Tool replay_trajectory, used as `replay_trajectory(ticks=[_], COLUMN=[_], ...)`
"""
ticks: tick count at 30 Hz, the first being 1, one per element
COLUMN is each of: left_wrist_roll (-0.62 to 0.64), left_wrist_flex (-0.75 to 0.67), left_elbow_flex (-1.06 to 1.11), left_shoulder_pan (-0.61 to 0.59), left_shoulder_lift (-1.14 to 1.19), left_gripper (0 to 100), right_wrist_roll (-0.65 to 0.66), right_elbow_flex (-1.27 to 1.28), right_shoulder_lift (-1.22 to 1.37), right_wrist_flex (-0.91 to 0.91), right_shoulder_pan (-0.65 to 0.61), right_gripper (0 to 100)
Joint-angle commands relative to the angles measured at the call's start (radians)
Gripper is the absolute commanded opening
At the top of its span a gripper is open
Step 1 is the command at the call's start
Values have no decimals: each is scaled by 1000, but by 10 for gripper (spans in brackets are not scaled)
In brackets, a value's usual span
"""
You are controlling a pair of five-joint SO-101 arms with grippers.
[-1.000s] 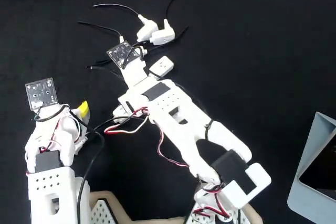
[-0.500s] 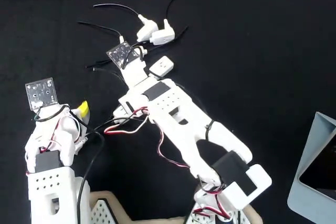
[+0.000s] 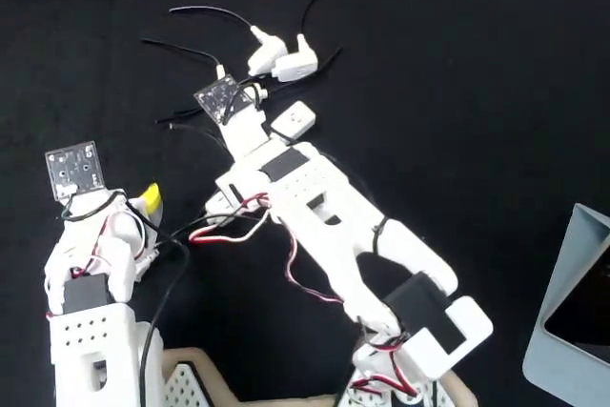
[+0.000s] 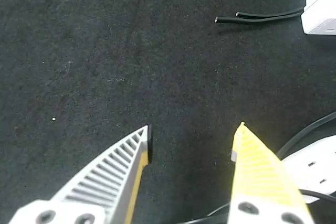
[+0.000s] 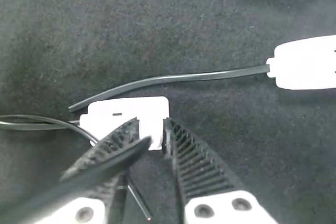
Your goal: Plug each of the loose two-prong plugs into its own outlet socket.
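Black worktop (image 3: 477,92) carried the cords. Right gripper (image 5: 152,129) was clenched on 1 white plug (image 5: 126,115), near the outlet socket (image 3: 293,120). Left gripper (image 4: 194,129) hung released above the worktop, well apart from them.

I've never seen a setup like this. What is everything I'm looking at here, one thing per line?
Tablecloth: one, black, under everything.
Plug parts: at least four, white, far middle of the cloth.
Gripped plug part: one of those, white, between the right gripper's fingers.
Cords: several, black, trailing from the plug parts.
Container: one, grey, right edge of the high view.
Arms: two, white, near edge, with red and white wires.
Left gripper: one yellow finger, one pale, open over bare cloth.
Right gripper: dark fingers, shut on the gripped plug part.
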Motion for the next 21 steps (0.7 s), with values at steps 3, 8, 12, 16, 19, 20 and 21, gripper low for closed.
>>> replay_trajectory(ticks=[3,8,12,16,19,20,21], left_wrist_roll=[-12,-12,-12,-12,-12,-12,-12], left_wrist_flex=[-20,-20,-20,-20,-20,-20,-20], left_elbow_flex=[-5,-5,-5,-5,-5,-5,-5], left_shoulder_pan=[-7,-7,-7,-28,-33,-33,-33], left_shoulder_lift=[-11,-11,-11,-11,-11,-11,-11], left_gripper=[256,256,256,256,256,256,256], right_wrist_roll=[9,9,8,6,6,6,6], right_elbow_flex=[-8,10,1,-19,-19,-19,-19], right_shoulder_lift=[4,19,96,147,150,147,145], right_wrist_flex=[9,9,0,2,2,2,3], right_shoulder_pan=[23,-20,-44,-38,-41,-41,-38], right_gripper=[11,11,11,11,11,11,11])
